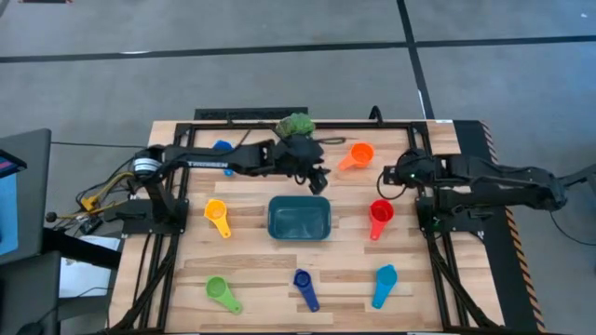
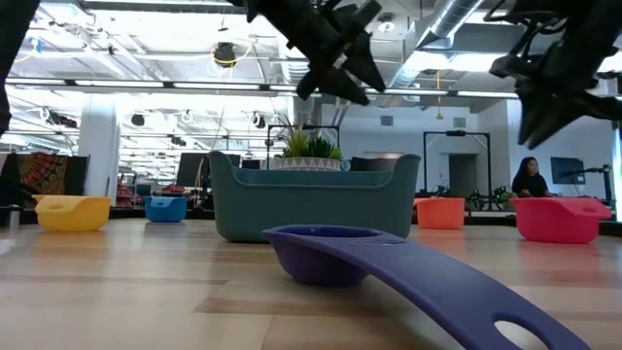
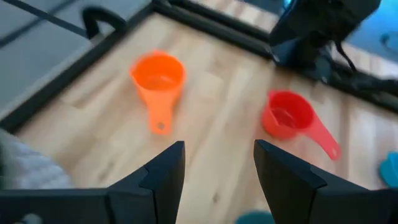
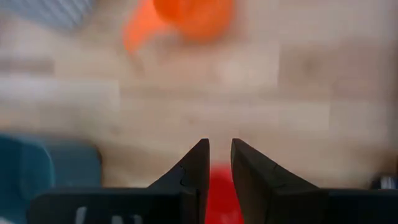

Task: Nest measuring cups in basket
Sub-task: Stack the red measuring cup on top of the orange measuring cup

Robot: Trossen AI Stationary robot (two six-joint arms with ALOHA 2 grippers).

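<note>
1. Seven cups lie scattered on the wooden tabletop (image 1: 251, 256) around the teal basket (image 1: 299, 220), and none is inside it, so by my reading the nesting has not begun and all seven are left to place.
2. The left arm reaches over the tabletop's far side; its left end effector (image 1: 319, 179) hovers with fingers apart and empty, just beyond the basket's far rim, between the potted plant (image 1: 295, 124) and the orange cup (image 1: 357, 155).
3. The right end effector (image 1: 389, 179) hangs above the red cup (image 1: 380, 216), fingers narrowed to a slim gap with nothing between them.
4. The basket sits mid-table, upright and open.
5. The yellow cup (image 1: 217, 217) lies to the basket's left, the blue cup (image 1: 222, 146) at the far left, and the green cup (image 1: 222, 293), dark blue cup (image 1: 304, 287) and light blue cup (image 1: 384, 283) along the near edge.
6. Hard to make out: the left arm covers part of the blue cup from above, the plant's pot hides behind the left end effector, and the right wrist view is blurred, showing only a sliver of red below the fingers.
</note>
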